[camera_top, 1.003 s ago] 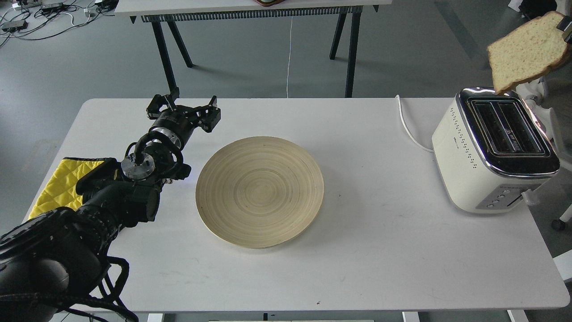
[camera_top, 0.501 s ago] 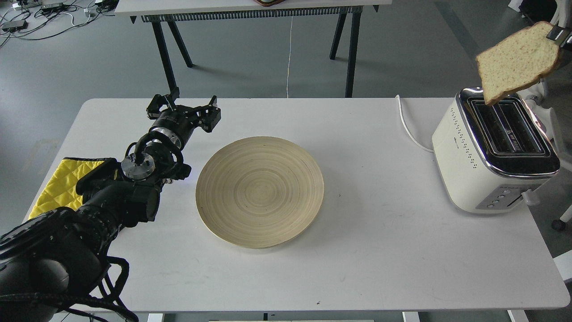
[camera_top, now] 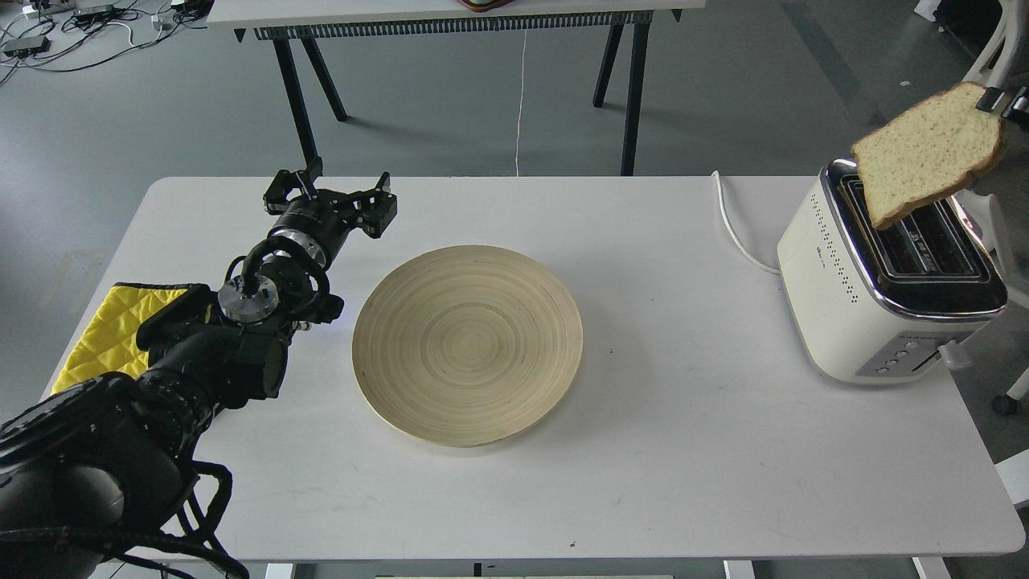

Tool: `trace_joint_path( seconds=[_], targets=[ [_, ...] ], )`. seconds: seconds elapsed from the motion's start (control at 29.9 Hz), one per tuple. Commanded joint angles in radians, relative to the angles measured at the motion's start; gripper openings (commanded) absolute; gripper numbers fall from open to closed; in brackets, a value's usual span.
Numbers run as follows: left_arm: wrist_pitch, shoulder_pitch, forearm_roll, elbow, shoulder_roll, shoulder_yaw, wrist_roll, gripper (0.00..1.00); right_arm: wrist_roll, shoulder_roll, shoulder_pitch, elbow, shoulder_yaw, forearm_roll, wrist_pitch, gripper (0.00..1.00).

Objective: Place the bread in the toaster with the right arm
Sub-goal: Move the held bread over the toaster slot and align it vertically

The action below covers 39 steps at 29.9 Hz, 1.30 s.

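At the frame's upper right edge, the right arm's black gripper (camera_top: 1014, 103), mostly out of view, pinches the top corner of the pale tan bread slice (camera_top: 926, 153), which hangs tilted over the cream-white, chrome-topped toaster (camera_top: 876, 297). At centre left, the left arm's black gripper (camera_top: 331, 190) hovers spread wide and empty beside the round wooden plate (camera_top: 467, 344) on the white table (camera_top: 683, 450).

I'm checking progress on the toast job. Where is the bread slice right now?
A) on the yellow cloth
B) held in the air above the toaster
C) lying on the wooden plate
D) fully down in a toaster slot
B: the bread hangs tilted over the toaster, pinched at its upper corner by the right gripper.
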Motion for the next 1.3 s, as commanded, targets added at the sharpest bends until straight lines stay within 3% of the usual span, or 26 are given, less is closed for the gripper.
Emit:
trace_joint_path(
  seconds=[0.0, 0.53, 1.27],
  targets=[
    [0.0, 0.0, 0.0, 0.0, 0.0, 0.0, 0.0, 1.0, -0.013, -0.009, 0.003, 0.022, -0.001, -0.013, 0.008, 0.08],
    [0.0, 0.0, 0.0, 0.0, 0.0, 0.0, 0.001, 1.0, -0.06, -0.043, 0.031, 0.069, -0.001, -0.033, 0.01, 0.08],
    [0.0, 0.0, 0.0, 0.0, 0.0, 0.001, 0.0, 1.0, -0.074, -0.078, 0.039, 0.078, -0.003, -0.065, 0.044, 0.08]
  ],
)
